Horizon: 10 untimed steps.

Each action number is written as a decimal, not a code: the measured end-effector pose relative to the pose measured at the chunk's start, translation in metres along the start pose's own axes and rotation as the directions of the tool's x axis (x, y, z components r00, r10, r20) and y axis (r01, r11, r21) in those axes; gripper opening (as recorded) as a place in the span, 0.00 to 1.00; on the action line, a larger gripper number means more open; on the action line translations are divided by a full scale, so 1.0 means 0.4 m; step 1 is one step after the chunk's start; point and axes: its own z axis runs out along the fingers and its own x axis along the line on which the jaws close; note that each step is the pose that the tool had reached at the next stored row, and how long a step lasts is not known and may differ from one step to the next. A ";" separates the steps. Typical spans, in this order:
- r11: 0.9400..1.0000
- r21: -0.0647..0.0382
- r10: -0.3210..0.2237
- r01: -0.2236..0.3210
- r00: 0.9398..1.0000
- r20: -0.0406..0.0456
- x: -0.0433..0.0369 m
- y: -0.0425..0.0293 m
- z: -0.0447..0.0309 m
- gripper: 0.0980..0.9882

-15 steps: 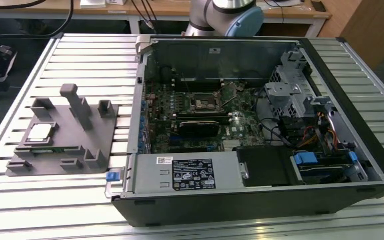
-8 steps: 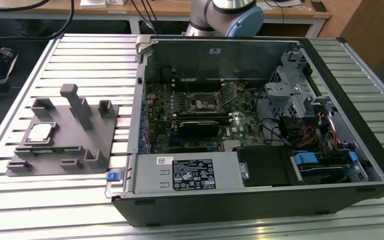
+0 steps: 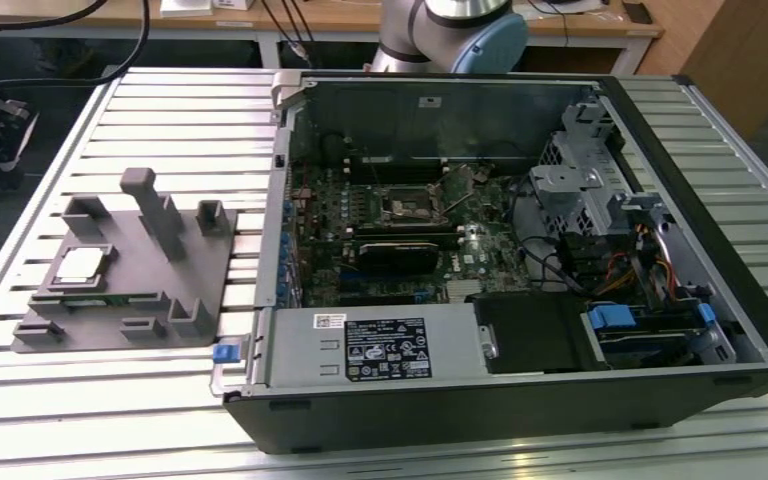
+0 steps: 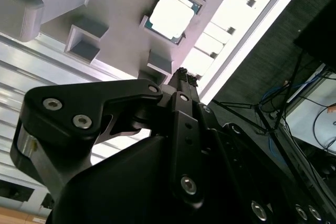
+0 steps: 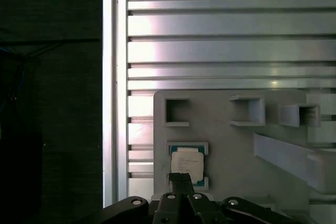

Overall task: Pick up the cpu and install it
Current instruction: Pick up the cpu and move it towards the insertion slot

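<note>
The cpu (image 3: 80, 265) is a small square chip with a silvery-white top. It lies flat in a shallow pocket of the grey plastic fixture (image 3: 137, 300) on the exterior view's left. Both wrist views look down on the cpu (image 4: 170, 15) (image 5: 187, 162) from above. My gripper (image 5: 181, 178) hangs over it with a gap between, and its black fingers are pressed together with nothing in them. The same gripper (image 4: 184, 73) ends in one narrow tip beside the chip's pocket. The black motherboard socket (image 3: 404, 208) sits inside the open computer case.
The open computer case (image 3: 518, 400) fills the exterior view's right half, with drive cages and cables inside. Upright blocks (image 3: 155, 215) rise from the fixture near the chip. The ribbed metal table (image 3: 91, 410) ends in an edge (image 5: 109, 77) close to the fixture.
</note>
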 end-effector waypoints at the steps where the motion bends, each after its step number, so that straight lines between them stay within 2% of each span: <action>1: 1.000 0.000 0.000 0.000 1.000 0.000 0.000 0.000 0.001 0.01; 10: 1.000 0.000 0.000 0.000 1.000 0.000 0.000 -0.001 0.011 0.01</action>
